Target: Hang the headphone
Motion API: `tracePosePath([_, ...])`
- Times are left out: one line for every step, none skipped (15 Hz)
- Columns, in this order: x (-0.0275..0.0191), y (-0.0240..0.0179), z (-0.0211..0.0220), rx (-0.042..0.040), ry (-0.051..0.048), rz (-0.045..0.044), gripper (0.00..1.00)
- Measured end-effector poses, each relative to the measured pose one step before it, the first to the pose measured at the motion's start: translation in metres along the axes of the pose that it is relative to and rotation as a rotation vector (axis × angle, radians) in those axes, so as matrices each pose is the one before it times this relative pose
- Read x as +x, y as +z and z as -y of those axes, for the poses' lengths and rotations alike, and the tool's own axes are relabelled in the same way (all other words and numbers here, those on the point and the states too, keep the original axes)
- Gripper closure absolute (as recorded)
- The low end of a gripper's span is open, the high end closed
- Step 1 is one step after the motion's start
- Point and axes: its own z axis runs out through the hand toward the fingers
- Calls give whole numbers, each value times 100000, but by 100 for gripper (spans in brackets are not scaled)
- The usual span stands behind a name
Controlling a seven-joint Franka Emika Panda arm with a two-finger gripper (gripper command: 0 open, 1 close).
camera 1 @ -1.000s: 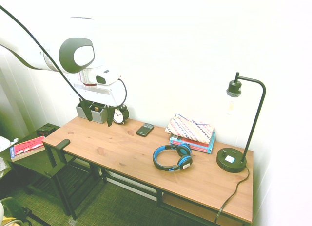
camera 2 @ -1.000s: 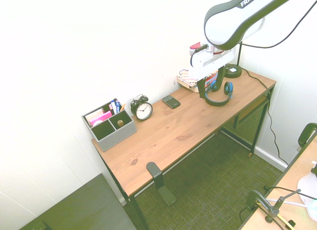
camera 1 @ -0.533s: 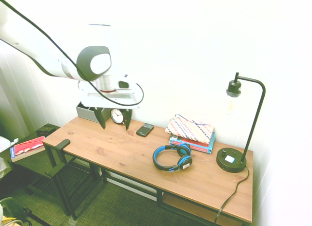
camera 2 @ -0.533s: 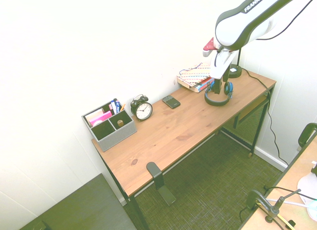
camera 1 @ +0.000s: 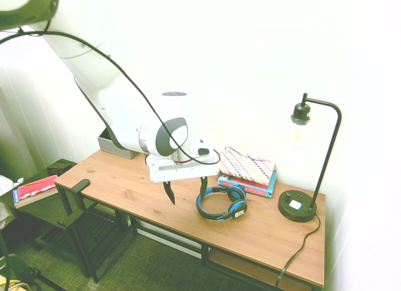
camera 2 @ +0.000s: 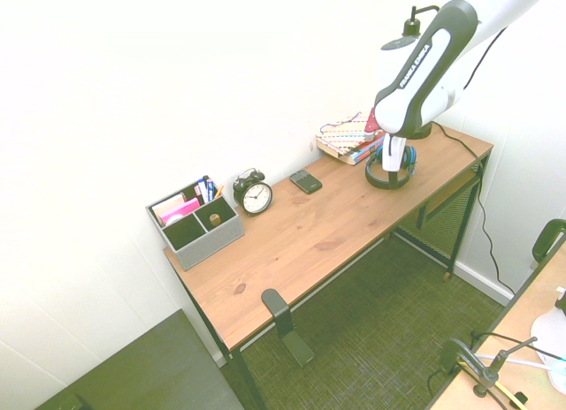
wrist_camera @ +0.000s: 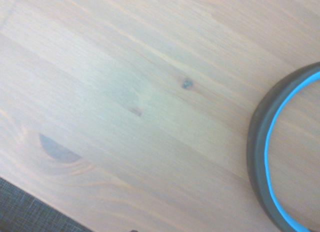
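lamp (camera 1: 313,159) and books (camera 1: 247,185) obstruct behind headphone (camera 1: 220,203) | desk front-left (camera 1: 135,194): open passage

Second exterior view, upper right: dark panel on the white robot arm (camera 2: 416,66) bears the lettering "FRANKA EMIKA", running steeply along the link. Same view, left of centre: alarm clock (camera 2: 256,197) has a numbered dial; individual numerals too small to read.

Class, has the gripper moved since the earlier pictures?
Yes: in the first exterior view, the gripper has moved rightward and down, closer to the headphone.
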Motion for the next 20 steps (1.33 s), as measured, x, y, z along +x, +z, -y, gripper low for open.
tracePosePath([753, 937, 189, -816, -642, -181, 100])
tracePosePath([769, 790, 19, -843, -342, -141, 100])
tracePosePath([786, 723, 44, -839, -112, 94, 100])
tracePosePath([737, 723, 49, -486, 270, 240, 100])
tracePosePath([589, 669, 54, -179, 467, 339, 100])
tracePosePath([493, 473, 114, -59, 459, 389, 100])
tracePosePath([515, 212, 30, -47, 663, 428, 100])
tracePosePath([389, 14, 46, 146, 642, 154, 100])
tracePosePath([198, 32, 7, 20, 363, 288, 100])
tracePosePath([50, 113, -28, 117, 549, 524, 100])
tracePosePath([-79, 214, -95, 263, 705, 794, 100])
tracePosePath([-94, 239, -74, 101, 392, 779, 100])
tracePosePath([-92, 204, -19, 123, 309, 782, 100])
tracePosePath([-75, 183, -17, 233, 494, 666, 100])
tracePosePath([-72, 158, 16, 166, 391, 592, 100])
tracePosePath([-39, 91, 5, 284, 405, 372, 100])
tracePosePath([-7, 30, -9, 144, 154, 150, 100])
tracePosePath([-12, 27, 2, 20, 54, 112, 100])
tracePosePath([-23, 54, 10, -32, -15, 157, 100])
tracePosePath([-11, 47, -33, 4, 321, 104, 100])
